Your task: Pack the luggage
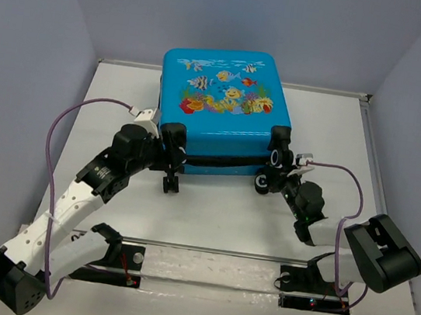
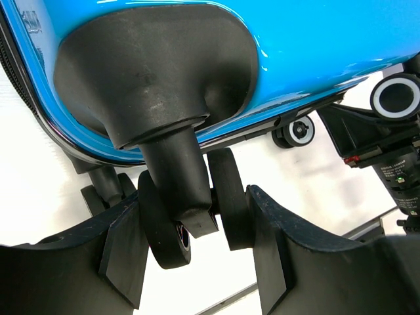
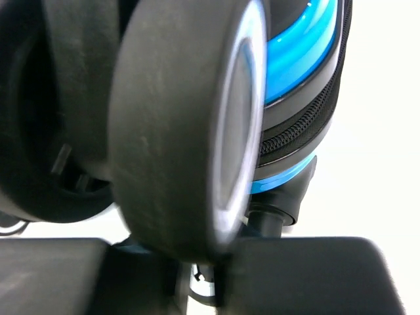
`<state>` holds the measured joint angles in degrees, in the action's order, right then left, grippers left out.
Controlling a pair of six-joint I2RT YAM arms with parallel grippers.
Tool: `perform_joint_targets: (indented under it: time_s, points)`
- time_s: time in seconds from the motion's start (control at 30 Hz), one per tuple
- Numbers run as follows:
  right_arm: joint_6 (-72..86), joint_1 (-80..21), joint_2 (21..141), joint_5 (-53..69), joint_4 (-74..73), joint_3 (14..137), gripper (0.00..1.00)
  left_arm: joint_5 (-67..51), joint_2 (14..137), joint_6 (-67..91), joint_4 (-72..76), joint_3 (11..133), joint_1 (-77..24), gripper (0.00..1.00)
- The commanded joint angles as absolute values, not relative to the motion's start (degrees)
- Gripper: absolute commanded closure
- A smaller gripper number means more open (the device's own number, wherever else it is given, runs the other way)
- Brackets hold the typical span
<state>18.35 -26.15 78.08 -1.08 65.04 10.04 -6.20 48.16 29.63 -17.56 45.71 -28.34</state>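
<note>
While the luggage lies closed, fish print up, mid-desk, contents hidden, left end effector grips a black caster. Right end effector sits closed and empty beside a white-faced wheel; view blurred.

glossy hard plastic luggage; matt black rubbery wheels; smooth white table

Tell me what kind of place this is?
Probably a lab test cell for robot recording, not a home: plain grey partition walls box in a bare white tabletop, two robot arms are bolted at its near edge, and a bright blue hard-shell child's suitcase is the only prop.
</note>
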Motion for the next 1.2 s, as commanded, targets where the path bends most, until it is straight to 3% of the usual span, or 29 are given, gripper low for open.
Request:
perform_joint_targets:
  time_s: [0.0,0.37,0.77,0.83,0.9,1.17]
  points:
    - [18.89,-25.58,77.78,-2.02,77.95,12.75,0.9,-17.75,42.54,24.96,-4.48,47.55,-29.62,0.94]
    - [22.58,-26.37,76.56,2.46,79.19,7.74,0.93,-19.68,43.85,26.36,-0.97,47.02,-29.53,0.94]
    - [23.18,-41.22,80.16,-8.42,79.35,7.57,0.93,-19.78,46.06,27.51,2.64,47.81,-29.62,0.94]
    - [24.42,-39.04,79.11,-11.87,77.63,5.63,0.93,-19.25,45.7,26.9,1.59,48.77,-29.62,0.94]
    - [25.57,-34.83,77.26,-10.38,71.58,6.24,0.93,-18.63,45.53,26.02,0.79,49.48,-29.62,0.94]
    - [25.23,-24.62,74.26,-1.24,70.66,6.59,0.92,-17.84,44.65,25.93,0.09,48.96,-29.53,0.94]
